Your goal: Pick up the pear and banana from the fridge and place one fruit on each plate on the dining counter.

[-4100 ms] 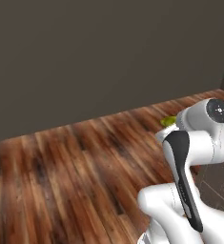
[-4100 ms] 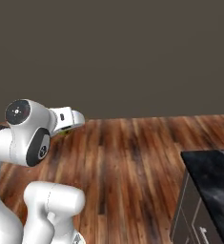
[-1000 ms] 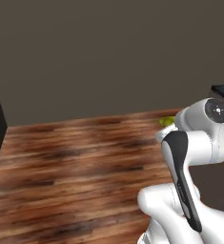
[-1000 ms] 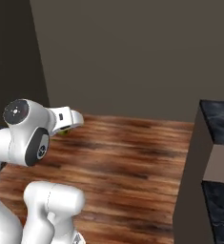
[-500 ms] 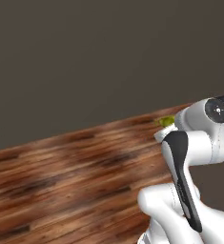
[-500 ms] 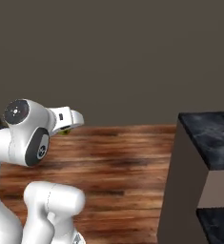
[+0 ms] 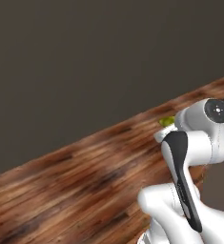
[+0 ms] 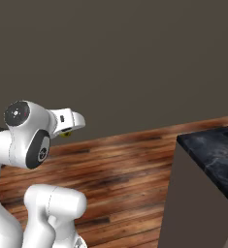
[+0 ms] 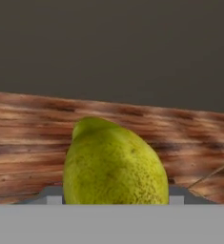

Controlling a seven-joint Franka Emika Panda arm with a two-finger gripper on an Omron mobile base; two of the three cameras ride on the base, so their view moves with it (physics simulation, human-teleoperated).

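Observation:
The yellow-green pear (image 9: pixel 114 164) is held between the fingers of my gripper (image 9: pixel 114 199), which is shut on it, close up in the hand view. The arm is folded back near the base, holding the fruit above the wooden floor. A sliver of the pear (image 7: pixel 167 121) peeks out behind the wrist in the left base view, and the pear (image 8: pixel 65 134) also shows under the white hand in the right base view. A corner of the dining counter (image 8: pixel 210 147), black veined marble over taupe sides, stands at the lower right. The banana, the fridge and the plates are out of view.
A dark plain wall (image 8: pixel 135 58) runs across the back. Brown wooden floor (image 7: pixel 75 186) stretches between the base and that wall. The counter's taupe side (image 8: pixel 193 213) stands close on the right of the base.
The whole picture has shifted, so the base has moved: the counter corner now sits lower and wider in the right base view. Arm pose and grip on the pear look unchanged.

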